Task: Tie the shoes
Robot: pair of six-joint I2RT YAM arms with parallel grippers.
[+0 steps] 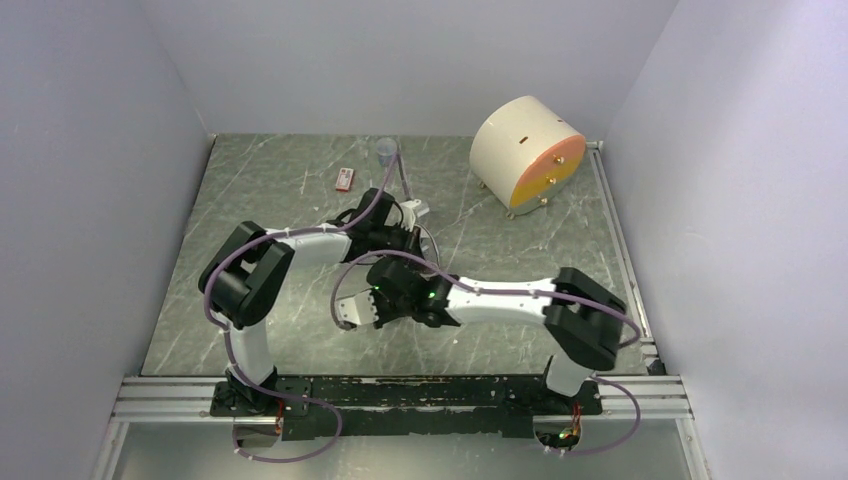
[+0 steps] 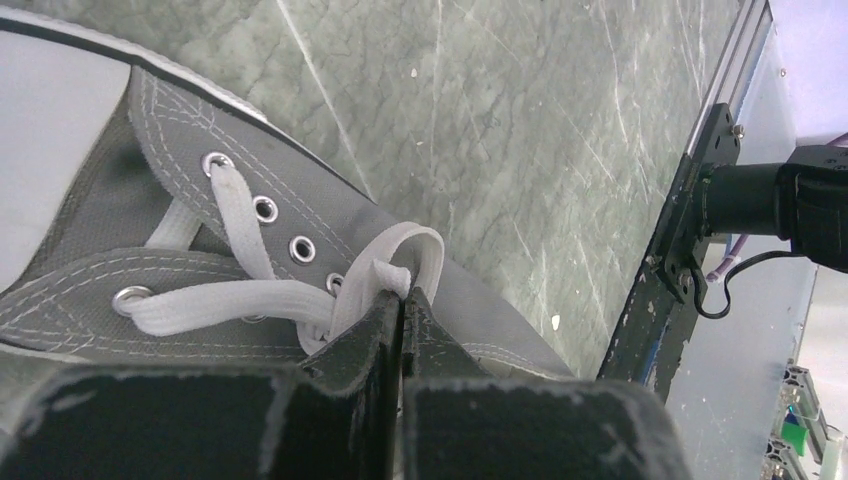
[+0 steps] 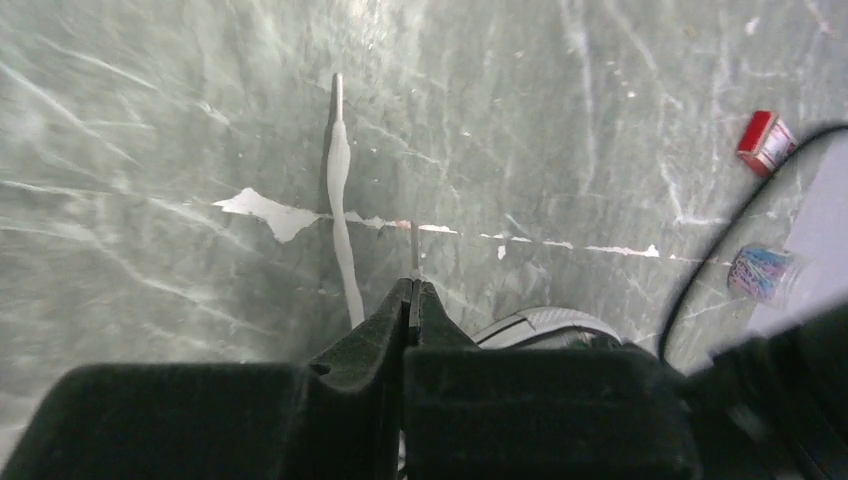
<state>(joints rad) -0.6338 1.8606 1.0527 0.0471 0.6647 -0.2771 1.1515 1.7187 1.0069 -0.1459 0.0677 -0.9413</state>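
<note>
The grey canvas shoe (image 2: 290,205) with metal eyelets fills the left wrist view. My left gripper (image 2: 403,292) is shut on a loop of its white lace (image 2: 405,250) beside the eyelet rows. My right gripper (image 3: 412,288) is shut on the other lace end, whose thin tip (image 3: 413,245) pokes out past the fingertips. The shoe's white toe cap (image 3: 545,322) shows just right of those fingers. A loose white lace strand (image 3: 341,190) lies on the table ahead. In the top view both grippers, left (image 1: 405,235) and right (image 1: 350,308), meet mid-table and hide the shoe.
A cream drum with an orange face (image 1: 527,152) stands at the back right. A small red object (image 1: 345,179) and a clear cup (image 1: 386,150) sit at the back centre. A metal rail (image 1: 400,388) runs along the near edge. Grey walls close in both sides.
</note>
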